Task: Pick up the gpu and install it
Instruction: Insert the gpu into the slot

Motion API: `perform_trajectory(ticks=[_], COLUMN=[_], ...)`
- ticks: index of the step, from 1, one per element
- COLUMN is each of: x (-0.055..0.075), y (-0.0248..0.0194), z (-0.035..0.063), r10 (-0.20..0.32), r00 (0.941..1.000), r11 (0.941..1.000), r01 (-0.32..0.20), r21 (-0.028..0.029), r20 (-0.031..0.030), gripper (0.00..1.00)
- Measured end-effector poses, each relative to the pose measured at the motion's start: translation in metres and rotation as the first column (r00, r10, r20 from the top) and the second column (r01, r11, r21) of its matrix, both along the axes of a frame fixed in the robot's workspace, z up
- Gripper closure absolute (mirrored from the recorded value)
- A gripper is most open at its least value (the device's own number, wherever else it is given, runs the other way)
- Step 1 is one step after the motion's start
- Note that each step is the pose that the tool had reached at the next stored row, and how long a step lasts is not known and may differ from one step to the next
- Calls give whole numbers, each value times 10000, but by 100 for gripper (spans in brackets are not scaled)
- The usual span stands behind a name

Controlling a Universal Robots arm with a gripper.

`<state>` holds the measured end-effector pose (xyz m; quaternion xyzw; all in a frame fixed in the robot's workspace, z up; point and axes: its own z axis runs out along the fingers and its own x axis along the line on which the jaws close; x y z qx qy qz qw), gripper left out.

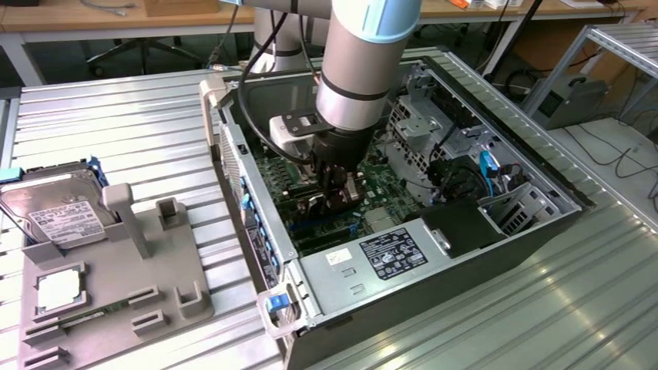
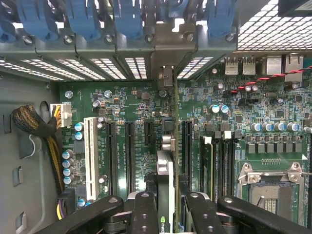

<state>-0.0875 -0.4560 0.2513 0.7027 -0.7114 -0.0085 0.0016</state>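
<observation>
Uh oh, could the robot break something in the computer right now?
Maybe. The end effector holds the gpu edge-on just above the motherboard. If it comes down off-line, it could miss the slot and scrape nearby parts. Its metal bracket could also catch on the rear slot opening. The arm sits deep inside the case, close to the walls.

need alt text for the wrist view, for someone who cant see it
The gripper holds the gpu edge-on, upright over the green motherboard inside an open computer case, lined up with the black expansion slots. The card's metal bracket reaches toward the rear slot covers with blue latches; an empty CPU socket sits to one side.
</observation>
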Motion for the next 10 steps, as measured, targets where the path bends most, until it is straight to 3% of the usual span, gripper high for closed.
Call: perform_trajectory(ticks=[10], x=[0], y=[0], z=[-14], r10=[0], r00=[10000], r11=[10000], r01=[0], r21=[-2], r20=[-1], gripper=[73])
